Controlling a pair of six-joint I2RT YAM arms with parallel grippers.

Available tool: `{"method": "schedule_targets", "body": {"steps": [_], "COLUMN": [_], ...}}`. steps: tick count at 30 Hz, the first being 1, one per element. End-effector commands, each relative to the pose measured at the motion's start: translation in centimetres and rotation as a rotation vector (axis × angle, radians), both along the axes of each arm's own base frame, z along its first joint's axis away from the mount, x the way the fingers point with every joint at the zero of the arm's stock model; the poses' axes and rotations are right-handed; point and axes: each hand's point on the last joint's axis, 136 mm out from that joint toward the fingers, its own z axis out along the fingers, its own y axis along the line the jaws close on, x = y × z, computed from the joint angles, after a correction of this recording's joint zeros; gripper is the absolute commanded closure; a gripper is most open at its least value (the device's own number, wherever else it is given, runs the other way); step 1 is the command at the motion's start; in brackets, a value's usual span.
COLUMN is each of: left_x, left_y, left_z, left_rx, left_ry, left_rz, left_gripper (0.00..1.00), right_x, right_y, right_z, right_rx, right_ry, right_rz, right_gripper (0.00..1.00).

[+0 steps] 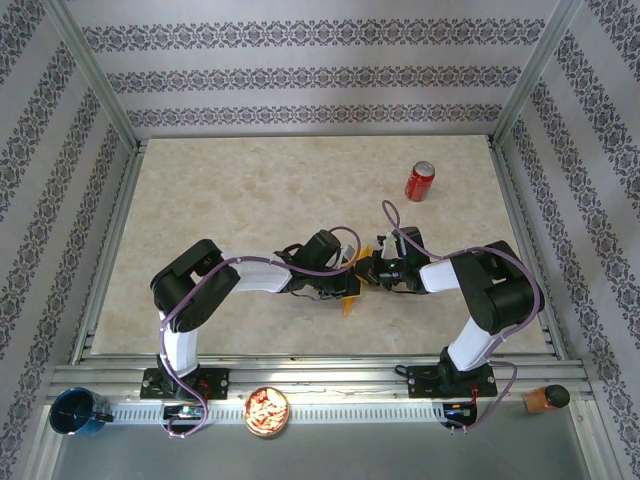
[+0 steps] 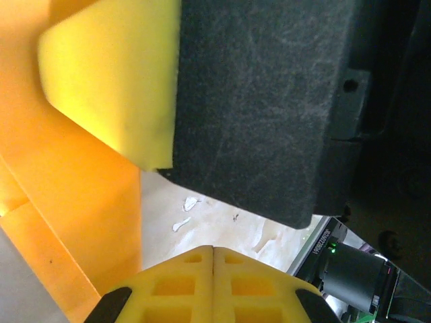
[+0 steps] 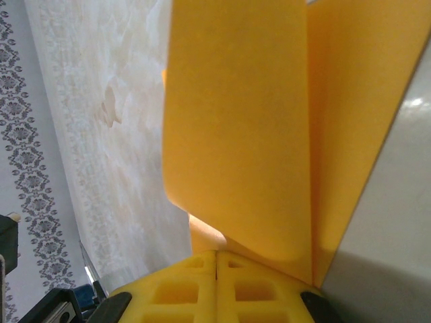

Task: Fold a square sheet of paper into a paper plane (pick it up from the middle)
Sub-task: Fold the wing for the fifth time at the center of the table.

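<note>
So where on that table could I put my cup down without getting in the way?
Far left is bare table, between the rail and the left arm; so is the near strip between it and the right arm. The can holds the far right corner. The middle is crowded: both arms meet at the paper.

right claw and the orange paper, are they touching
Touching. The right wrist view shows the folded orange paper running down into the closed tips of the right claw, with no gap between them.
</note>
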Motion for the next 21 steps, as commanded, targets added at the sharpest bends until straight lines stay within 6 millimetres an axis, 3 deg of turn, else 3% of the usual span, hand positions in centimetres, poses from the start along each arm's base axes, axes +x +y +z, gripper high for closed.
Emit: {"method": "schedule_targets", "body": {"steps": [1,21], "left_x": [1.0,-3.4], "left_y": [0.3,2.0], "left_z": [-0.5,-3.4], "left_rx": [0.015,0.037], "left_ry": [-0.029,0.073], "left_rz": [0.003,-0.027], "left_gripper": [1.00,1.00], "right_x": [-2.2,-2.3], "right_y": [-1.8,-1.9], "right_z": [-4.3,-4.6], "right_rx": [-0.127,-0.135], "right_ry": [0.129,0.136], "right_rz": [-0.042,-0.045], "right_gripper": [0.92,0.92]}}
